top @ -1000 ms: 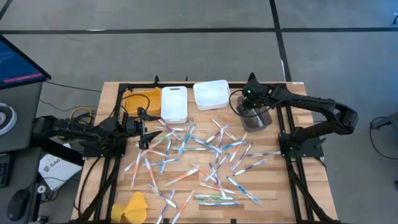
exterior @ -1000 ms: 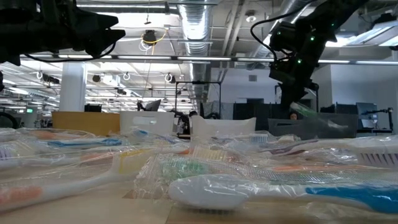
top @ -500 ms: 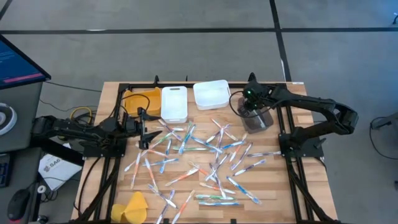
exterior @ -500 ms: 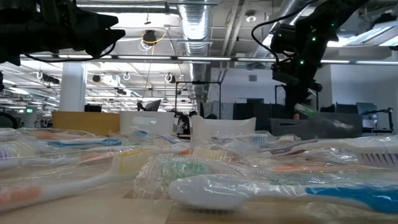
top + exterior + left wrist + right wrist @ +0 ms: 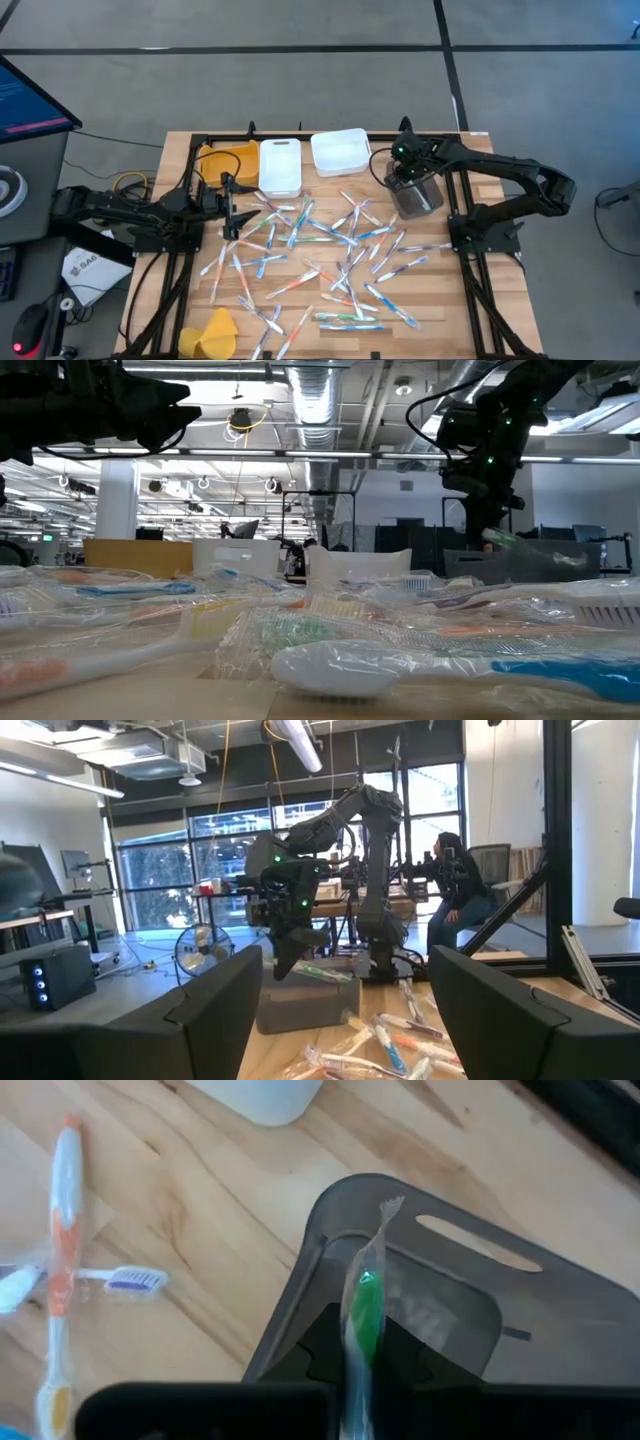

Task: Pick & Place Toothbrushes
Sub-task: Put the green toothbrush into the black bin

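Hovering over the grey bin (image 5: 413,193) at the table's (image 5: 480,300) far right, the right gripper (image 5: 362,1370) is pinching a green-handled toothbrush (image 5: 364,1312) in its clear wrapper, jaws closed tight on it w/ the wrapper tip sticking out beyond the fingers toward the bin's inside. In the low view the brush (image 5: 512,540) is hanging just below the gripper, right at the bin's rim level, so the step in hand looks like the place half of a pick & place: brush carried over, not yet let go. Next move, as I'm judging it: opening the jaws so the brush drops clear inside the bin, maybe dipping a bit first since the wrapper could be catching on the wall or clinging to a finger. Left gripper (image 5: 233,205) is waiting at the table's left side near the orange bin (image 5: 222,160), jaws standing wide apart, holding nothing. The rest of the toothbrushes (image 5: 320,245) are lying scattered across the table's middle, some close to the grey bin, w/ two white bins (image 5: 279,166) sitting along the far edge.
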Available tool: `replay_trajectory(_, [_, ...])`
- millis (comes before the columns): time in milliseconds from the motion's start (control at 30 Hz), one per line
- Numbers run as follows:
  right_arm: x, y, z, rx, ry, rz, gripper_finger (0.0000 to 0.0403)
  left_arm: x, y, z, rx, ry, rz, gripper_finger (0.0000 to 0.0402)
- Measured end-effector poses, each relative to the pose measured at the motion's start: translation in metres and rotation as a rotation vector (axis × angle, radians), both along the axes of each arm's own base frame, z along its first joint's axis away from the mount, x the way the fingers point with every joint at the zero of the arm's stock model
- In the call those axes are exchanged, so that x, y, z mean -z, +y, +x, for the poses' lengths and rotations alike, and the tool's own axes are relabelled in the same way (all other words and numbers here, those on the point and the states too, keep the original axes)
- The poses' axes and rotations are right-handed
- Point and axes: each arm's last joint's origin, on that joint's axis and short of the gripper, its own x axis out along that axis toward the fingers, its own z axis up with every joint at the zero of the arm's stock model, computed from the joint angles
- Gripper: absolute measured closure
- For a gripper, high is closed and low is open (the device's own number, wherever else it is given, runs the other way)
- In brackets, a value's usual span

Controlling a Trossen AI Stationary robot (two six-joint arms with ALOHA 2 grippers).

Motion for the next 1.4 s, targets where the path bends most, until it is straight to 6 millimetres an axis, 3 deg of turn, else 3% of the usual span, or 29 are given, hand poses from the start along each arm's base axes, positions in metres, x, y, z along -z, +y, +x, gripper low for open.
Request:
replay_trajectory(167, [0.017, -0.004, 0.001, 0.019, 0.092, 0.09, 0.0391, 0.0, 0.001, 0.0, -0.021, -0.001, -0.005, 0.0121])
replay_trajectory(433, [0.07, -0.019, 0.018, -0.002, 0.241, 0.186, 0.0391, 0.0, 0.001, 0.0, -0.03, 0.0, -0.008, 0.0121])
replay_trajectory(533, [0.075, -0.027, 0.027, -0.012, 0.24, 0.182, 0.0391, 0.0, 0.001, 0.0, -0.032, 0.0, -0.003, 0.0121])
replay_trajectory(833, [0.059, -0.046, 0.048, -0.051, 0.189, 0.122, 0.0361, 0.0, 0.001, 0.0, -0.041, 0.004, 0.015, 0.0121])
replay_trajectory(1100, [0.051, -0.051, 0.042, -0.038, 0.234, 0.158, 0.0355, 0.0, 0.001, 0.0, -0.04, 0.007, 0.016, 0.0121])
replay_trajectory(1267, [0.051, -0.051, 0.038, -0.033, 0.258, 0.178, 0.032, 0.002, 0.001, 0.001, -0.04, 0.023, 0.016, 0.0121])
replay_trajectory(1400, [0.051, -0.053, 0.036, -0.022, 0.257, 0.179, 0.0268, 0.003, 0.001, 0.002, -0.039, 0.027, 0.017, 0.0121])
